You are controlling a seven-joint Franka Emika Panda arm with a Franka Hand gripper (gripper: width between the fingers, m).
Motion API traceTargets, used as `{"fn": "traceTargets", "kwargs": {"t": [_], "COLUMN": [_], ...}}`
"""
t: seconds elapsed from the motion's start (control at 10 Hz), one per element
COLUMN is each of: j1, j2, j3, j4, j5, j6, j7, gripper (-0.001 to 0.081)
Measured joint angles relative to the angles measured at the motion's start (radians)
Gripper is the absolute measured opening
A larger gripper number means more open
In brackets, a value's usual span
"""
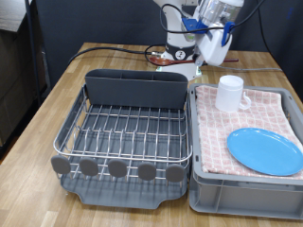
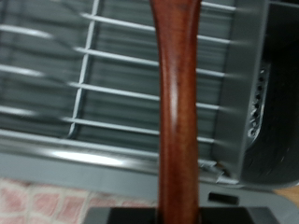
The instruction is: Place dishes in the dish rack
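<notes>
While the wooden spoon (image 2: 177, 112) fills the wrist view, its handle running straight out from the claw and blurred by closeness, I'd judge the spoon step is in hand: claw clamped on it, carrying it twd the dish rack (image 1: 123, 128). In the exterior view the claw (image 1: 214, 45) hangs high, above the seam btw rack and crate; the spoon itself can be made out there.

Under and ahead of the claw, per wrist view: wire grid and the dark cutlery box (image 2: 280, 93), w/ a strip of pink checked cloth nearer in. Placing the spoon would need it lined up over that tall box, I'd guess.

Containers: rack shows nothing in it, cutlery box (image 1: 137, 90) interior not visible. Grey crate (image 1: 246, 184) below the claw holds the white mug (image 1: 230, 93) and, further off, the light-blue plate (image 1: 265, 151), both on the cloth. All on the wood surface (image 1: 47, 104).
</notes>
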Motion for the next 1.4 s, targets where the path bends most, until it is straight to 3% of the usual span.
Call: {"fn": "traceTargets", "kwargs": {"t": [0.5,1.4], "j1": [-0.002,-0.001], "j2": [-0.143,-0.157], "j3": [-0.093,-0.125], "j4": [-0.143,-0.146], "j5": [-0.011,0.016], "j6": [0.017,0.002], "j7": [-0.014,-0.004], "gripper": [0.0092,0.0092]}}
